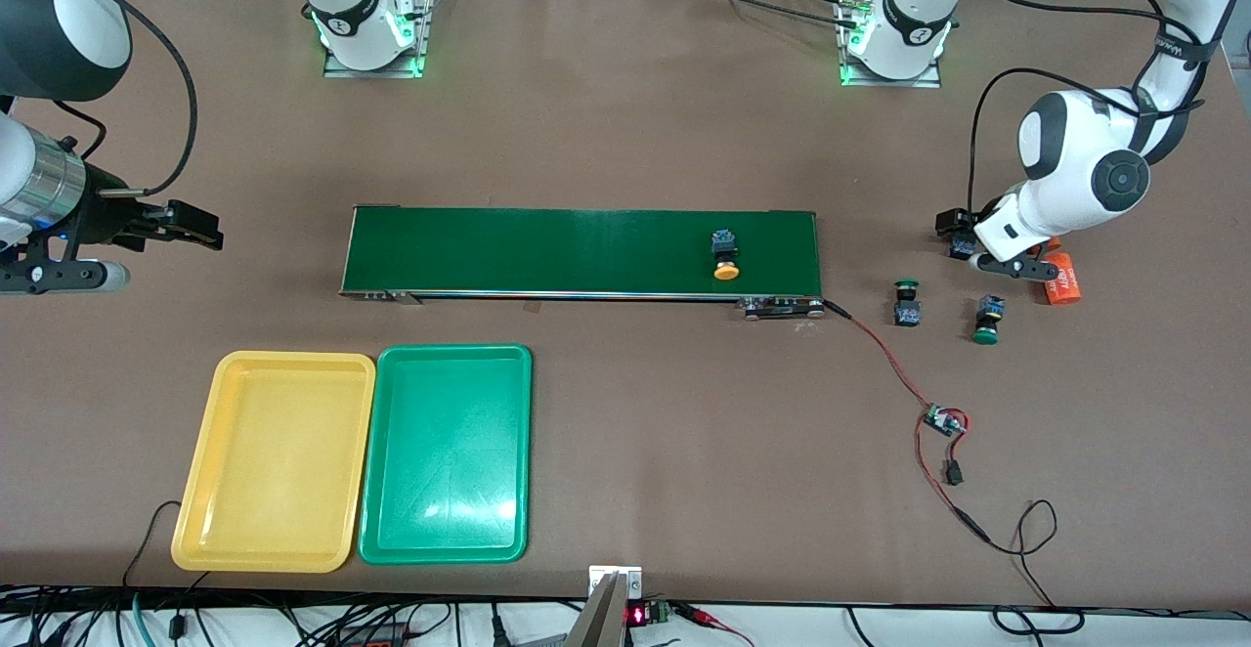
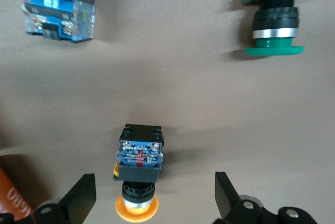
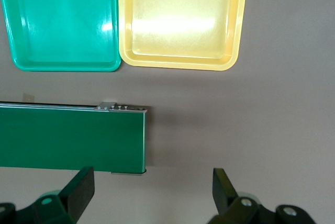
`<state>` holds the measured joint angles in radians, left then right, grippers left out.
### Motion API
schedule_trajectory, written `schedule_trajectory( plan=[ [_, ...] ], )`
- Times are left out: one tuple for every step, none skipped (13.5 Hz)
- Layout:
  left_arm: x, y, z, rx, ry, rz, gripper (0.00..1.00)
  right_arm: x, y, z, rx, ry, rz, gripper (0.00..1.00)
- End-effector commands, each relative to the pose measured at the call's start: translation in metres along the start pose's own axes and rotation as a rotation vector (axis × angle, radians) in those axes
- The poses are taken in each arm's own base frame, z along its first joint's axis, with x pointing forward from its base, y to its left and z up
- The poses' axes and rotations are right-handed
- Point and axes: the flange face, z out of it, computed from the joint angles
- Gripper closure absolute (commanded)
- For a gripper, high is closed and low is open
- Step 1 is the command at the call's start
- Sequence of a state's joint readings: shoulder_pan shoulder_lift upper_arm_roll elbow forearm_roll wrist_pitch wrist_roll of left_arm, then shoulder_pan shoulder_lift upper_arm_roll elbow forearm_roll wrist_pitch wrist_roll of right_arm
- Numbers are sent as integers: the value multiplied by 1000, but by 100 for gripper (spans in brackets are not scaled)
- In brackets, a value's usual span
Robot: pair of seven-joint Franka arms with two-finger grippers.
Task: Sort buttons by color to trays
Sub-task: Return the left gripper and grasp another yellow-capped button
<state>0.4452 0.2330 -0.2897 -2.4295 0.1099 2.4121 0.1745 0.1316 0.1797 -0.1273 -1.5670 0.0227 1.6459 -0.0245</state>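
Between the left pincer's (image 2: pixel 152 203) spread fingers (cap inward), a yellow-capped button (image 2: pixel 138 174).

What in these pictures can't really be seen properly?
- Front view: the left tool and the yellow-capped button under it are partly hidden by the left arm's wrist.
- Front view: the orange cylinder is partly covered by that wrist, its label too small to read.
- Left wrist view: one green-capped button is cut off by the edge.
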Motion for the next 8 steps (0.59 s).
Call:
schedule_trajectory(
  plan=[
    [-2,-15,12,-4,-4,-14,0,-107,-6,70,51,35,-20,0],
    [-2,-17,15,-8,-1,-18,0,-107,-6,70,51,35,-20,0],
    [-1,-17,17,-11,2,-17,0,-107,-6,70,51,35,-20,0],
    [-1,-17,22,-16,-2,-18,0,-107,-6,70,51,35,-20,0],
    [-1,-17,24,-19,-6,-17,4,-107,-6,70,51,35,-20,0],
    [-1,-16,24,-18,-6,-14,18,-107,-6,70,51,35,-20,0],
    [0,-15,24,-18,-6,-13,39,-107,-6,69,51,37,-20,0],
    [-2,-20,24,-19,-6,-10,63,-106,-6,70,50,35,-20,0]
  ],
)
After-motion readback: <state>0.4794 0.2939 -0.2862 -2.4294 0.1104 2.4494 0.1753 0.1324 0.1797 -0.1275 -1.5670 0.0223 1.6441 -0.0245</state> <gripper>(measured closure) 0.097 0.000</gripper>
